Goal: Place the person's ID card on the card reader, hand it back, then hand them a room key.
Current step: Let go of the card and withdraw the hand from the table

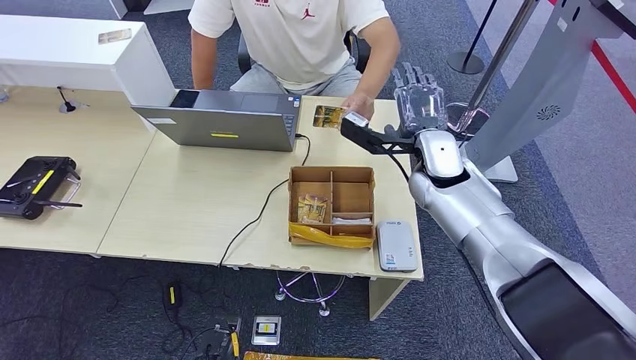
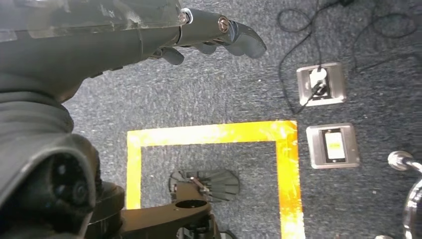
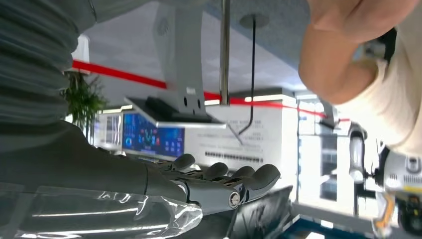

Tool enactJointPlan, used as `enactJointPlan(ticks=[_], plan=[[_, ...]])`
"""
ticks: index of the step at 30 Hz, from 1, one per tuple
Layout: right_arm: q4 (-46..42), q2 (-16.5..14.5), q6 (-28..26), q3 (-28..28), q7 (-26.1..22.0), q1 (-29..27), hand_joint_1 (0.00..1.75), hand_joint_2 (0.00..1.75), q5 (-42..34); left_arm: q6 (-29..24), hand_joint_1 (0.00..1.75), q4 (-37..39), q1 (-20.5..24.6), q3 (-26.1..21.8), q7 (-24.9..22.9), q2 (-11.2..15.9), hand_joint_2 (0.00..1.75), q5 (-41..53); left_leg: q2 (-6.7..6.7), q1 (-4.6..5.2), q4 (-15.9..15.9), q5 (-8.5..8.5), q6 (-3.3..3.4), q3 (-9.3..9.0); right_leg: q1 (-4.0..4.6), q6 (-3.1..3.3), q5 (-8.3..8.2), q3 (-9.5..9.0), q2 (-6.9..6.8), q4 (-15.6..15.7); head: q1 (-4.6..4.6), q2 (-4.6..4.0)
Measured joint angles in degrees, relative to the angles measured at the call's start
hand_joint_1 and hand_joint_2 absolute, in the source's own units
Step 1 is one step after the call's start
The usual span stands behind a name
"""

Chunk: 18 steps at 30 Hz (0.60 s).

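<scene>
The brown box point(image 1: 331, 205) on the desk point(image 1: 187, 202) holds small packets. The person's hand point(image 1: 360, 105) holds a card point(image 1: 328, 116) beside the raised, spread right robot hand point(image 1: 416, 94).

Light: bright, even, soft shadows | head view: sharp | right wrist view: blurred

You have a pale wood desk point(image 1: 187, 202), a grey laptop point(image 1: 225, 120) with a yellow sticker, a brown cardboard box point(image 1: 332, 204), a white card reader point(image 1: 396, 245), a gold-patterned card point(image 1: 328, 116), a black controller point(image 1: 34, 186), and yellow tape point(image 2: 214, 134) on dark grey carpet point(image 2: 209, 94).
</scene>
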State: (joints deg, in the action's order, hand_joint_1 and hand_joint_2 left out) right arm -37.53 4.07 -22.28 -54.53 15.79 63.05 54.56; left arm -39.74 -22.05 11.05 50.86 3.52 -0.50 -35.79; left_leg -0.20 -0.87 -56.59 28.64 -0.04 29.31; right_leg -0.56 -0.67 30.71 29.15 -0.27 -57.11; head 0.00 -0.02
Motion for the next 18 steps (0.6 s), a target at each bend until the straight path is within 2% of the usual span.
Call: enactJointPlan(ticks=[4, 9, 14, 18], plan=[[-7.47, 4.69, 0.35, -0.72, 3.86, -0.71, 0.00, 1.75, 9.90, 0.00, 0.00, 0.10, -1.16, -0.49, 3.35, 0.01, 0.00, -1.41, -0.01, 0.00, -0.04, 0.00, 0.00, 0.00, 0.00, 0.00, 0.00, 0.02, -0.02, 0.02, 0.01, 0.00], [-21.74, 14.08, -0.02, 0.41, 7.92, -6.90, 0.00, 1.75, 17.62, -0.02, 0.00, 0.51, -3.02, -3.29, 8.42, -0.09, 0.00, -3.21, -0.01, 0.02, -0.11, 0.05, 0.04, 0.00, -0.02, 0.00, 0.00, -0.01, -0.01, 0.08, 0.01, 0.00], [-33.50, 24.54, -6.36, 6.27, 12.06, -19.11, 0.00, 1.75, 22.36, -0.10, 0.00, 1.75, -4.70, -7.41, 12.90, -0.74, 0.00, -4.33, -0.08, 0.01, -0.20, 0.15, 0.12, 0.01, -0.02, -0.03, 0.02, -0.08, -0.14, 0.13, 0.01, 0.00], [-37.95, 30.94, -13.84, 14.36, 14.78, -31.51, 0.00, 1.75, 21.18, -0.15, 0.00, 3.60, -5.62, -11.81, 16.31, -1.64, 0.00, -4.43, -0.07, 0.02, -0.20, 0.21, 0.15, 0.07, -0.02, -0.03, 0.02, -0.06, -0.16, 0.13, -0.01, 0.00]])
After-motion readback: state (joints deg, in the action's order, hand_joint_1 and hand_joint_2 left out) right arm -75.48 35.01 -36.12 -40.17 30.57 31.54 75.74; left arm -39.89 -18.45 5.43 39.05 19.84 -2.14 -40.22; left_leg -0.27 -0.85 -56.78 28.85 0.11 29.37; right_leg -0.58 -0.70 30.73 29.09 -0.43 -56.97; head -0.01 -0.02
